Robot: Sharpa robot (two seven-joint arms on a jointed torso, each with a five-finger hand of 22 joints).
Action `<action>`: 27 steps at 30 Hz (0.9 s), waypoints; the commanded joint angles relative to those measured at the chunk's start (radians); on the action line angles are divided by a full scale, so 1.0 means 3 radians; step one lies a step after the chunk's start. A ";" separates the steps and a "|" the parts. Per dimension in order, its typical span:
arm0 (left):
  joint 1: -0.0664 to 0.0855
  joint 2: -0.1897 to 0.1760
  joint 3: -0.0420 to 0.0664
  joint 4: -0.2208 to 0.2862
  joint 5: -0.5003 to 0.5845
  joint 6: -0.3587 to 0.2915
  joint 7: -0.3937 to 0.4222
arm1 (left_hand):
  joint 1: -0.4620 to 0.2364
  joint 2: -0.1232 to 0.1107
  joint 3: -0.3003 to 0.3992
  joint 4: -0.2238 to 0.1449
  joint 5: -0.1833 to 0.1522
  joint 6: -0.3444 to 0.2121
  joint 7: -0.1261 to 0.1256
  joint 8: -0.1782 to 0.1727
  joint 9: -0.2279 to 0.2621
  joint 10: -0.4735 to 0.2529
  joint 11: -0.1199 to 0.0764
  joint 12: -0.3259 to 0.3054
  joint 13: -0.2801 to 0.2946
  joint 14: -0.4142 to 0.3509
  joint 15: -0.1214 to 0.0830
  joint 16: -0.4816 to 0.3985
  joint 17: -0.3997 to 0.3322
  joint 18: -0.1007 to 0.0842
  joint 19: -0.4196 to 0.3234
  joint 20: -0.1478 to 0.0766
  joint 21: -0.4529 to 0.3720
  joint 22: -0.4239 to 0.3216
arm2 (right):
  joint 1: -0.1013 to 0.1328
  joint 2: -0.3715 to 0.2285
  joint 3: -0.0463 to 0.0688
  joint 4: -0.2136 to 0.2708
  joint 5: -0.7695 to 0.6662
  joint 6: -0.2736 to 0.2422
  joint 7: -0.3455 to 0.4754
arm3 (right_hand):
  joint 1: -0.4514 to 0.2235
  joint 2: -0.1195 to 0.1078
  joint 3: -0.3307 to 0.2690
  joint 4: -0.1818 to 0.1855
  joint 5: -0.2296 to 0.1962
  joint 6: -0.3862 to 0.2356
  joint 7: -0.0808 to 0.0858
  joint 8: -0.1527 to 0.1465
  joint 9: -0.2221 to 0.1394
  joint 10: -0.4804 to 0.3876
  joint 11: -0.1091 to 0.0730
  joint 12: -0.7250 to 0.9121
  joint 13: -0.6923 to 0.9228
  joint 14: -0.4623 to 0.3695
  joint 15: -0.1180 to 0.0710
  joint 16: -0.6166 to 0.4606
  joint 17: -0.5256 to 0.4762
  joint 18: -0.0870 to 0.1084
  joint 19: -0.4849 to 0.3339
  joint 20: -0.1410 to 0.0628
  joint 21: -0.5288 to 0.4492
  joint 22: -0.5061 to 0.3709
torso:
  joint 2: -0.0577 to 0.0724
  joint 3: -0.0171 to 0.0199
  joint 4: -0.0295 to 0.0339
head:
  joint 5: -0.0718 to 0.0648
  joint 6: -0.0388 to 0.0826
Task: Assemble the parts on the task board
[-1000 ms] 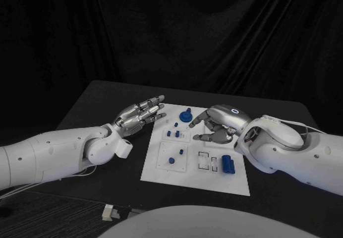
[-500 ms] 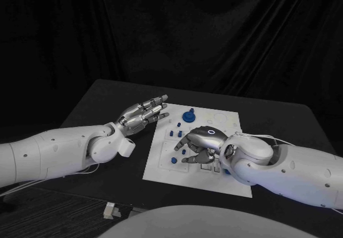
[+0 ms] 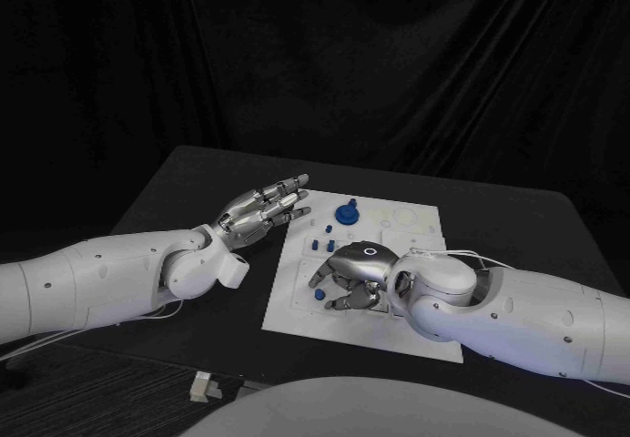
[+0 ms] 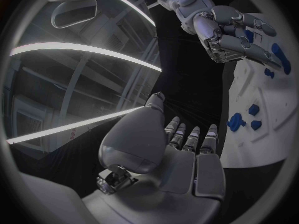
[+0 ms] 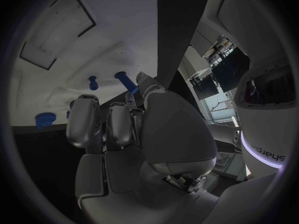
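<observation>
The white rectangular task board (image 3: 422,339) lies in the middle of the black table (image 3: 171,196). The robot's right hand (image 3: 352,270) is low over the board's near-centre area, palm down, fingers curled toward the surface. The right wrist view shows a small blue cylindrical part (image 5: 126,80) just past the fingertips (image 5: 84,115), but whether the fingers are closed on any part I cannot tell. A small blue peg (image 5: 92,82) stands close by it on the board, and a round blue knob-like part (image 5: 45,120) sits further off near the board's edge.

At about twelve o'clock from the right hand, near the board's far edge, a blue round part with a stem on top (image 3: 344,214) stands upright. Small blue pieces (image 3: 320,244) lie between it and the right hand.

The left hand (image 3: 259,213) hovers at roughly ten o'clock from the board's centre, just beside the board's far left corner. Its fingers are straight and apart, palm turned sideways and toward the robot, holding nothing.
</observation>
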 commanded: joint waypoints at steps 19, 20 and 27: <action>-0.0005 0.0006 0.0003 0.0002 0.0016 0.0046 0.0042 | -0.0001 0.0043 -0.0013 -0.0002 0.0024 -0.0008 -0.0001 0.0007 0.0002 0.0003 0.0024 0.0014 0.0004 0.0007 0.0022 0.0015 0.0004 0.0056 -0.0006 0.0002 -0.0002 -0.0001 | -0.0036 0.0138 0.0002 -0.0097 -0.0038 0.0006 0.0034 | -0.0014 0.0107 0.0029 -0.0111 0.0047 0.0339 0.0068 0.0195 0.0115 0.0050 0.0018 -0.0019 -0.0001 0.0108 -0.0008 -0.0039 -0.0055 -0.0059 0.0072 -0.0011 0.0002 0.0578 | 0.0000 0.0000 -0.0003 | 0.0015 0.0000; -0.0005 0.0005 0.0003 0.0002 0.0016 0.0045 0.0041 | -0.0001 0.0043 -0.0013 -0.0002 0.0024 -0.0008 -0.0001 0.0007 0.0002 0.0003 0.0024 0.0014 0.0004 0.0007 0.0022 0.0015 0.0004 0.0056 -0.0006 0.0002 -0.0002 -0.0001 | -0.0036 0.0137 0.0002 -0.0098 -0.0038 0.0004 0.0031 | -0.0010 0.0113 0.0033 -0.0125 0.0063 0.0384 0.0073 0.0222 0.0134 0.0049 0.0020 -0.0021 -0.0004 0.0108 -0.0007 -0.0040 -0.0057 -0.0059 0.0070 -0.0008 0.0003 0.0578 | 0.0000 0.0000 -0.0002 | 0.0013 0.0000; -0.0006 0.0009 0.0003 -0.0001 0.0016 0.0047 0.0037 | 0.0000 0.0047 -0.0011 -0.0001 0.0024 -0.0008 -0.0001 0.0007 0.0002 0.0003 0.0025 0.0014 0.0004 0.0007 0.0023 0.0015 0.0005 0.0056 -0.0007 0.0002 -0.0003 -0.0005 | -0.0038 0.0127 0.0002 -0.0101 -0.0038 -0.0014 0.0016 | -0.0004 0.0137 0.0041 -0.0180 0.0115 0.0505 0.0076 0.0317 0.0205 0.0046 0.0025 -0.0025 -0.0005 0.0106 -0.0001 -0.0044 -0.0070 -0.0056 0.0063 -0.0004 0.0002 0.0575 | -0.0001 0.0000 -0.0002 | 0.0007 0.0000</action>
